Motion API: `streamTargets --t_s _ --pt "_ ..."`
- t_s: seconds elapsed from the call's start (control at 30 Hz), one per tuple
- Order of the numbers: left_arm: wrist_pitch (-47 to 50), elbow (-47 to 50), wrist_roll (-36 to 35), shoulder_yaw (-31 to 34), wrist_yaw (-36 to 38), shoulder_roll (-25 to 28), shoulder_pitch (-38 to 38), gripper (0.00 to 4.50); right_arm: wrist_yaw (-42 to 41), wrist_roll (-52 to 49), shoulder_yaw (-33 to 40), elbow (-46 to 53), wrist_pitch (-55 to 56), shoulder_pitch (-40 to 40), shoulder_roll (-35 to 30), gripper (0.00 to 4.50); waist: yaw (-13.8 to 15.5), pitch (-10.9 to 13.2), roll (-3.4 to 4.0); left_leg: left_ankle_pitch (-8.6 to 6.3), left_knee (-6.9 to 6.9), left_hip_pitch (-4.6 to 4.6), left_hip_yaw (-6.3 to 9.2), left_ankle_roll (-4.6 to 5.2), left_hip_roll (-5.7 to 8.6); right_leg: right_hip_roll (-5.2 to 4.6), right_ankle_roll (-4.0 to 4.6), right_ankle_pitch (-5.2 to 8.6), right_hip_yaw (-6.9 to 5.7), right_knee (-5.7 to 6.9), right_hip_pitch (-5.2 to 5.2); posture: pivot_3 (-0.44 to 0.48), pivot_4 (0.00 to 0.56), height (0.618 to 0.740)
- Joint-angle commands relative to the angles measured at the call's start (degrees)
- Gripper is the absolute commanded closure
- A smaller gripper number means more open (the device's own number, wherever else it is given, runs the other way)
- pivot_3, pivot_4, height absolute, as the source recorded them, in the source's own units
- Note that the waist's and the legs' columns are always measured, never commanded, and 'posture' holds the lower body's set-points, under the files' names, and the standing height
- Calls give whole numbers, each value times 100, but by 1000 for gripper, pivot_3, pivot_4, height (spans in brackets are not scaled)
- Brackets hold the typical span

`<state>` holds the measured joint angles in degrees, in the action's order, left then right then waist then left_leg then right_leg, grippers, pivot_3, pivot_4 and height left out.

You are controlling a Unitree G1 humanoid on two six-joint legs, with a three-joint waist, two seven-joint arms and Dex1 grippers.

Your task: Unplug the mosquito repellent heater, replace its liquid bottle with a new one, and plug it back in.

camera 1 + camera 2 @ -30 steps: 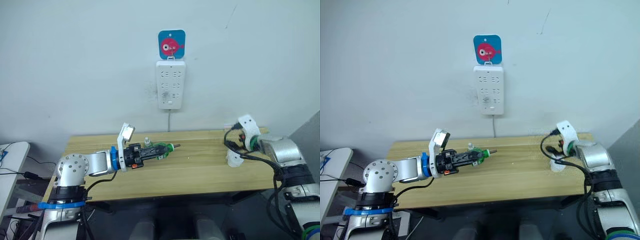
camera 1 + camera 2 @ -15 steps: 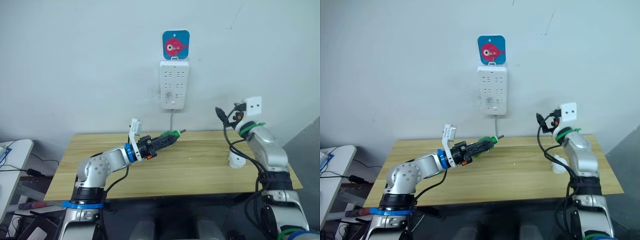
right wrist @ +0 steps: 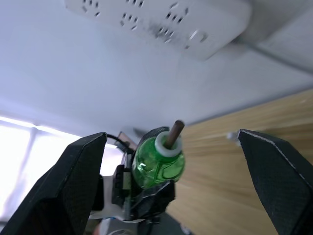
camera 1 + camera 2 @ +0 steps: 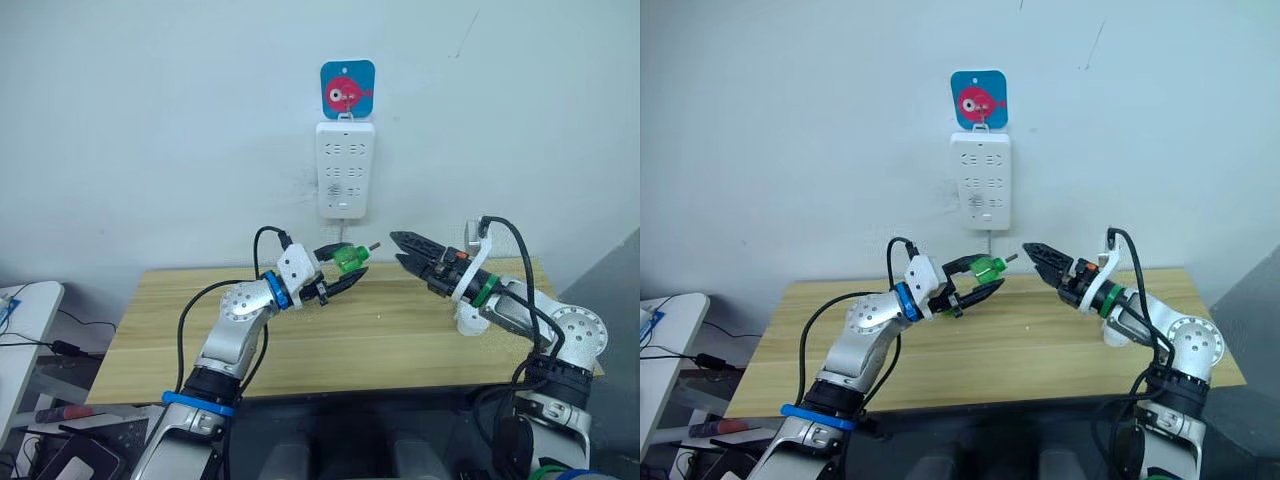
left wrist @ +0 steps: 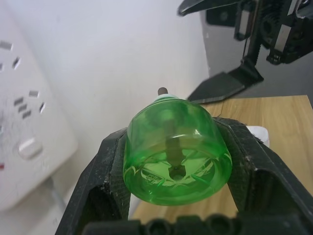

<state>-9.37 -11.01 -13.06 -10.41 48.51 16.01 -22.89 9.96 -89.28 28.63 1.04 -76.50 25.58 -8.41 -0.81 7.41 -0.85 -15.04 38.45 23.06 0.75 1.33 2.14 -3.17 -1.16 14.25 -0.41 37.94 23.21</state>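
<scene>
Lab: bare wall (image 4: 150, 130), wooden bench (image 4: 400, 340)

Heater (image 4: 470, 320) near surface's right edge: mostly hidden behind right arm; green bottle (image 5: 175, 149) sides covered by left hand (image 5: 171, 161) fingers.

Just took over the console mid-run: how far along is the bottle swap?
Done: the heater is unplugged, sitting on the table by the right arm. In hand: the left gripper holds a green bottle in the air, wick toward the open right gripper, which faces it without touching. Left: fitting a bottle into the heater and plugging back in. Whether this bottle is old or new is unclear.
</scene>
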Motion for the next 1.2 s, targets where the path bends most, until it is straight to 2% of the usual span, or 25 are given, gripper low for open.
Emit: streamTargets --t_s 0.03,0.3,0.4,0.7,0.97,1.07,1.1,1.2 --pt "-205 155 34 0 33 -80 -148 2189 501 -681 -411 440 305 -64 -110 14 -27 0 0 1 0 -1 0 2 0 0 -1 0 0 1 0 -61 98 740" --pt "-61 401 -11 -44 88 -135 -115 2189 1164 -1315 -1267 760 1194 -255 -234 14 -102 0 0 4 -2 -2 2 8 -1 10 -8 3 -4 3 -2 -55 99 740" --pt "-12 422 -9 -54 106 -135 -54 2189 1264 -1374 -1431 835 1485 -314 -267 525 -100 0 0 4 -2 -2 3 8 0 11 -9 3 -4 4 -2 -53 100 740" --pt "87 516 -29 -73 131 -150 -13 2189 1296 -1683 -1922 970 1982 -438 -538 3655 -98 0 -1 5 -1 -3 3 8 0 12 -10 4 -3 3 -3 -50 95 740" --pt "118 602 -50 -127 198 -149 0 2189 1418 -1988 -2116 940 2358 -413 -638 3676 -96 0 -1 5 -1 -2 4 8 -1 13 -10 4 -3 3 -3 -48 88 740" --pt "255 618 -80 -128 271 -66 -3 1248 1327 -1807 -2138 936 2446 -469 -695 3676 -95 0 -1 5 -1 -2 4 8 0 13 -10 4 -3 3 -3 -46 88 740" --pt "262 621 -71 -133 341 0 -6 1085 1118 -1474 -2143 934 2446 -487 -769 3676 -95 0 -1 5 -1 -2 4 8 0 13 -10 4 -3 3 -3 -46 88 740" --pt "419 618 -96 -64 398 110 -24 103 259 -120 -2296 878 2632 -515 -1040 3676 -85 0 -1 5 -1 -2 3 8 0 15 -10 4 -4 3 -3 -35 86 740"
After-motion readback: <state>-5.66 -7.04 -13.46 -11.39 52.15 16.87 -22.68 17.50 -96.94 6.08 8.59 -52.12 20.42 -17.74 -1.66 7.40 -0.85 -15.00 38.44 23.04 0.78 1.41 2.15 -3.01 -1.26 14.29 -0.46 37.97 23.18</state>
